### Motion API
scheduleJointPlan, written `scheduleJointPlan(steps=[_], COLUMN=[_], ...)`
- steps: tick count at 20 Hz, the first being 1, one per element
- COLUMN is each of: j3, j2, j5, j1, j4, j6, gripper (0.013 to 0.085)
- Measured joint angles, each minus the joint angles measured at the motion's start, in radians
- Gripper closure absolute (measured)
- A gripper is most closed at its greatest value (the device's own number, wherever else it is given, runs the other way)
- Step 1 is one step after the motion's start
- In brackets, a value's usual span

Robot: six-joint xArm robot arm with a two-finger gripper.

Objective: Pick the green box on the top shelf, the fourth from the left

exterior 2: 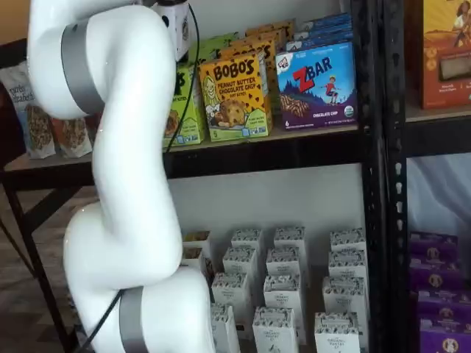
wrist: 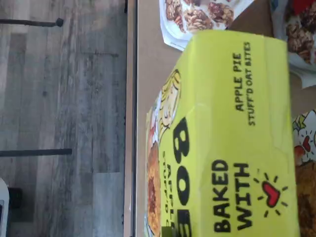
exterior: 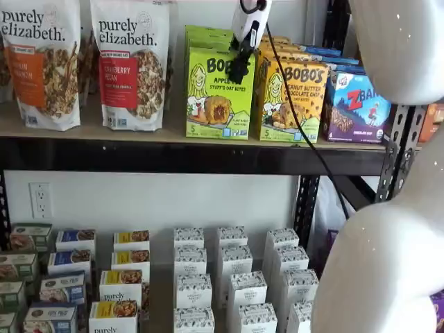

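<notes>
The green box (exterior: 218,97) stands upright on the top shelf (exterior: 139,136), lime-green with "BOBO'S Apple Pie" on its front. In the wrist view it fills most of the picture (wrist: 232,143), seen from close above. In a shelf view the arm hides all but a strip of it (exterior 2: 184,110). My gripper (exterior: 237,75) hangs from above with its black fingers in front of the box's upper right face. The fingers show side-on with no clear gap, so I cannot tell whether they are open or shut.
An orange Bobo's peanut butter box (exterior: 291,97) stands right of the green box, then a blue Zbar box (exterior: 357,107). Granola bags (exterior: 132,62) stand to the left. A black cable (exterior: 298,125) hangs from the gripper. Small white cartons (exterior: 236,277) fill the lower shelf.
</notes>
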Motion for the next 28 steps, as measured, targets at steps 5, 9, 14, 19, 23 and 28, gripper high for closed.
scheduleJointPlan(steps=[5,9,14,19,23,28], j3=[0.003,-0.008,-0.009,-0.011,-0.019,-0.031], j2=[-0.001,0.006,0.007,0.007,0.009,0.006], j5=[-0.002,0.012,0.013,0.015,0.027,0.046], j1=[0.002,0.003,0.004,0.004,0.002,-0.002], j4=[0.000,-0.001,0.000,-0.001,0.006,0.016], j6=[0.002,0.003,0.004,0.004,0.004,0.005], gripper=[0.0650,0.0650,0.0650,0.0650,0.0650,0.0650])
